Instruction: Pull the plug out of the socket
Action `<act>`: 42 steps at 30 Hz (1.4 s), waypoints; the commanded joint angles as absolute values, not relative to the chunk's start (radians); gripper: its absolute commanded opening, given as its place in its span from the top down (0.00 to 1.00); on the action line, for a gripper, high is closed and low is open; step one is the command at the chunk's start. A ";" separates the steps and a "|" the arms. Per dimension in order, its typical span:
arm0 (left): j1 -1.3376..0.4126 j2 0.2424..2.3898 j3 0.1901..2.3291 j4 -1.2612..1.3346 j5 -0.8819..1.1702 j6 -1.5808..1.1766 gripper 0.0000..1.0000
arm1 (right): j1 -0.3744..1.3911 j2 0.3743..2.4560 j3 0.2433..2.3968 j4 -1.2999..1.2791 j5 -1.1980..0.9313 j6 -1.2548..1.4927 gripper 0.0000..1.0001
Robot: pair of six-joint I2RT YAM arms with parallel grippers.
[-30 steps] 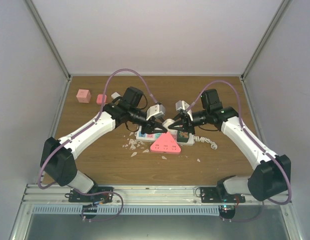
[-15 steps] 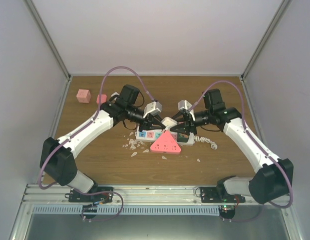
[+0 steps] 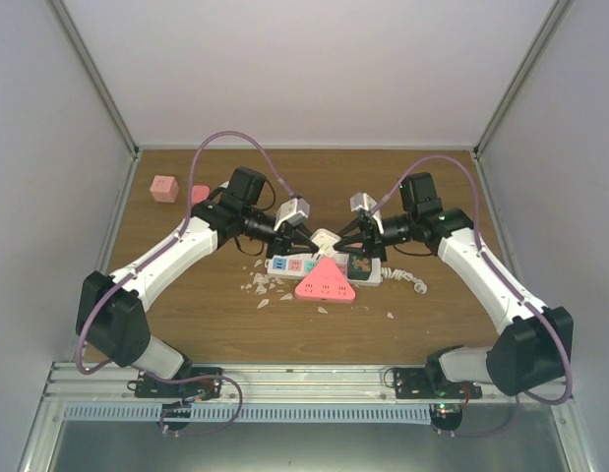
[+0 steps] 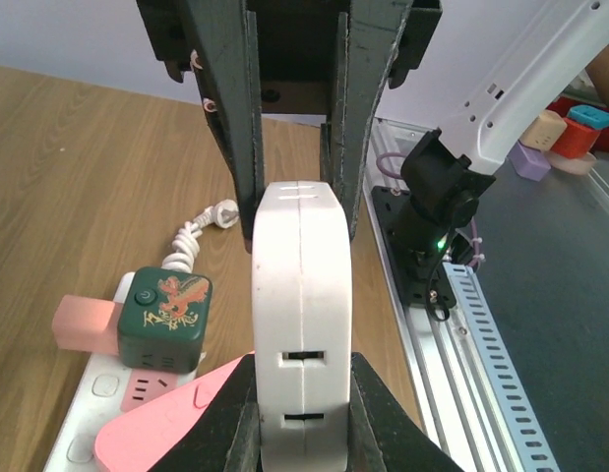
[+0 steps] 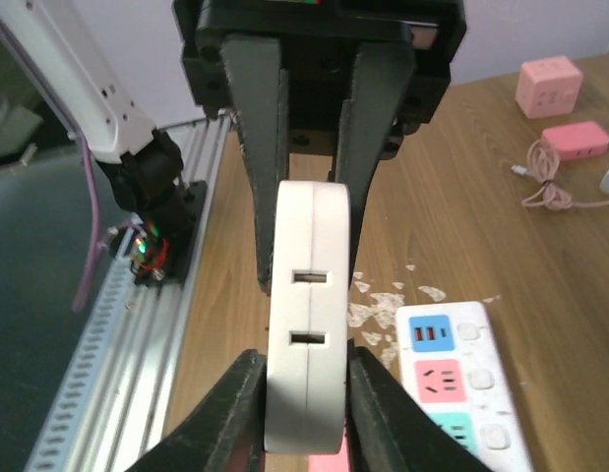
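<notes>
The plug (image 3: 325, 239), a white rounded adapter with two slots in its edge, hangs between both grippers high above the socket (image 3: 284, 265), a white power strip with pastel faces. My left gripper (image 3: 310, 236) is shut on one end of the plug (image 4: 302, 324), fingers (image 4: 383, 423) pressed to its sides. My right gripper (image 3: 341, 239) is shut on the other end of the plug (image 5: 306, 324). The left gripper (image 4: 302, 413) and right gripper (image 5: 304, 403) face each other. The socket (image 5: 461, 379) lies below. I cannot see the plug's prongs.
A pink triangular adapter (image 3: 325, 283) and a dark green cube adapter (image 4: 166, 320) sit on the socket (image 4: 78, 433). Its coiled white cord (image 3: 407, 280) lies to the right. White crumbs (image 3: 260, 287) scatter at front left. A pink cube (image 3: 164, 188) and pink block (image 3: 198, 194) stand far left.
Both grippers have stayed high above the strip with the white plug between them. The left jaws closed on it; the right jaws opened briefly and closed again.
</notes>
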State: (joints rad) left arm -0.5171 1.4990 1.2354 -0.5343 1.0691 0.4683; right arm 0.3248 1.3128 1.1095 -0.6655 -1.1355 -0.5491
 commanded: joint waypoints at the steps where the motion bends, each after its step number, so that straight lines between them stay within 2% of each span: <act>1: -0.517 1.458 1.214 -0.484 1.096 0.485 1.00 | 0.314 1.345 1.151 -0.654 -1.182 -0.527 0.80; 4: -0.519 1.446 1.206 -0.476 1.093 0.485 1.00 | 0.314 1.355 1.156 -0.653 -1.188 -0.521 0.82; 7: -0.522 1.439 1.206 -0.474 1.094 0.487 0.97 | 0.315 1.365 1.164 -0.653 -1.197 -0.517 0.92; 9: -0.522 1.436 1.212 -0.494 1.092 0.516 0.78 | 0.315 1.370 1.173 -0.661 -1.204 -0.520 0.98; 12: -0.519 1.428 1.214 -0.533 1.060 0.577 0.50 | 0.314 1.377 1.190 -0.688 -1.227 -0.538 0.99; 14: -0.509 1.416 1.199 -0.530 1.035 0.604 0.39 | 0.314 1.377 1.199 -0.707 -1.235 -0.557 0.99; 15: -0.501 1.406 1.184 -0.525 1.028 0.621 0.36 | 0.314 1.373 1.201 -0.712 -1.239 -0.567 0.99; 22: -0.433 1.383 1.084 -0.458 1.062 0.718 0.33 | 0.315 1.356 1.196 -0.732 -1.285 -0.592 0.99; 30: -0.472 1.384 1.080 -0.289 1.008 0.500 0.35 | 0.315 1.359 1.189 -0.725 -1.354 -0.570 0.99; 42: -0.508 1.399 1.150 -0.260 1.025 0.374 0.41 | 0.315 1.339 1.130 -0.612 -1.294 -0.486 0.99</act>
State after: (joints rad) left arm -0.4992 1.4017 1.1011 -0.3290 1.0019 0.4355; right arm 0.3237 1.3689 1.1610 -0.6651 -1.3109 -0.5213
